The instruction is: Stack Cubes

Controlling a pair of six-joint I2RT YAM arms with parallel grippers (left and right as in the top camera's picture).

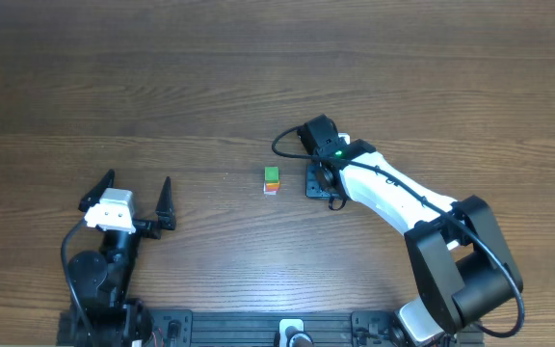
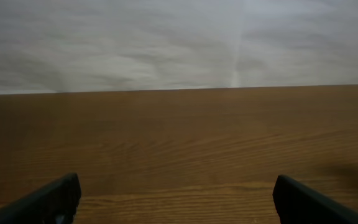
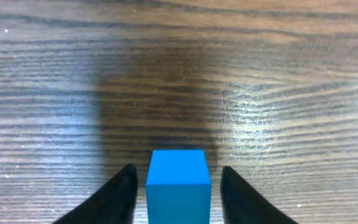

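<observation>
The table is noted as plain wood. It carries both arms and all the cubes.

The right arm is reached towards the middle of the table. The right gripper is held low and pointed down at the wood. Its jaws are parted and set either side of the blue cube, with a sliver of table seen at each flank. The cube is therefore judged to be framed, not clamped. This posture is judged to suit a pick, the cube being centred in the gap so that both jaws would meet it together.

The left gripper is parked well away from the work, opened wide and holding nothing. It is judged to be kept back so the right arm has room.

The stack is found just beside the right gripper, on its left-arm side and apart from it. A green cube is seen on top with orange beneath. The lowest part cannot be told. The stack's long axis is upright.

The blue cube is seen square to the jaws, its flanks parallel to them and one face turned to the wrist camera. Being a cube, it has no long axis. Its placing on the stack is judged not yet done.
</observation>
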